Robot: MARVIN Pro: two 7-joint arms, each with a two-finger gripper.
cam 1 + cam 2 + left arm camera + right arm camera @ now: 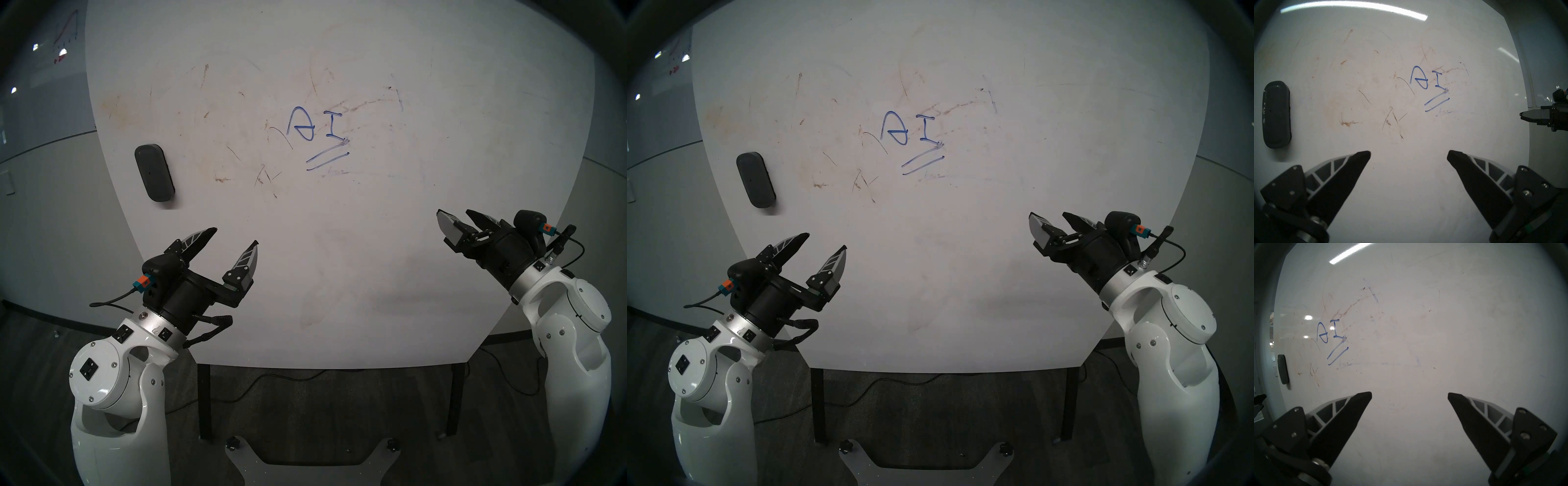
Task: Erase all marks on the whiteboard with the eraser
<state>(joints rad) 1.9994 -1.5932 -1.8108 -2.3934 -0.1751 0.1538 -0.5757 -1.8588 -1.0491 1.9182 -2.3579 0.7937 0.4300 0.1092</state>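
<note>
The whiteboard [339,254] [932,271] [1407,186] [1440,344] stands upright, scuffed with brown scratches. Blue marks [317,137] [913,142] [1430,88] [1333,339] sit near its middle: a crossed oval, an "I" and two slanted lines. The dark grey eraser [154,172] [755,179] [1275,114] [1283,368] rests on the board's left side, untouched. My left gripper [235,236] [827,241] [1408,153] hovers open, nearer to me and right of the eraser. My right gripper [454,213] [1047,215] [1409,394] is open in front of the board's right part, empty.
A grey wall board with a red graph [66,37] hangs at the far left. Black legs [204,400] and floor cables [264,383] show below the board's lower edge. The robot's base plate [305,465] sits at the bottom.
</note>
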